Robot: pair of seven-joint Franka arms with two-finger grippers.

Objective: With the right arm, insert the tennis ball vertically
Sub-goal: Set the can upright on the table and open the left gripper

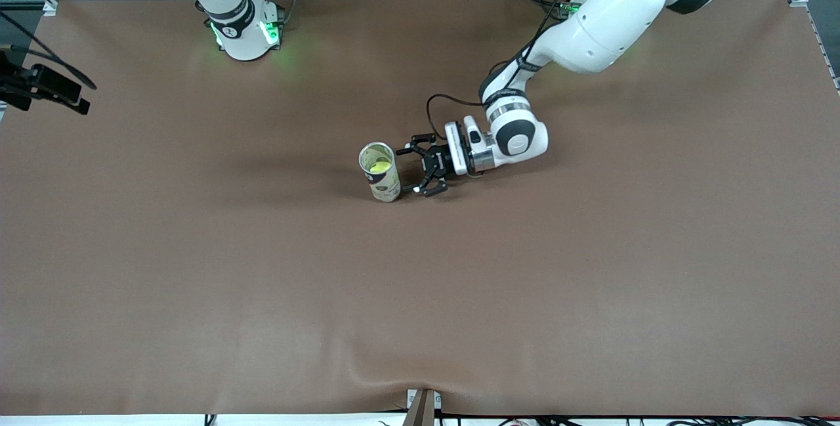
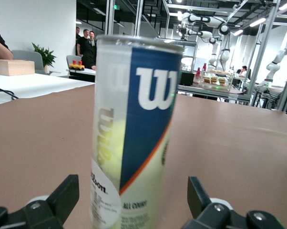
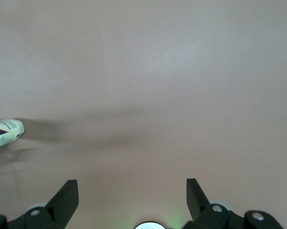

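A Wilson tennis ball can [image 1: 380, 172] stands upright near the middle of a brown table [image 1: 197, 268], its top open. A yellow-green tennis ball [image 1: 379, 167] sits inside it, visible through the mouth. The left gripper [image 1: 415, 172] is low at the can's side, on the side toward the left arm's end of the table, with its two black fingers spread wide and not touching the can. In the left wrist view the can [image 2: 131, 138] fills the space ahead between the open fingers [image 2: 62, 196]. The right gripper [image 3: 131, 195] hangs high over bare table, fingers apart and holding nothing; the can [image 3: 5, 133] shows at the edge of its wrist view. The right arm [image 1: 226, 6] waits near its base.
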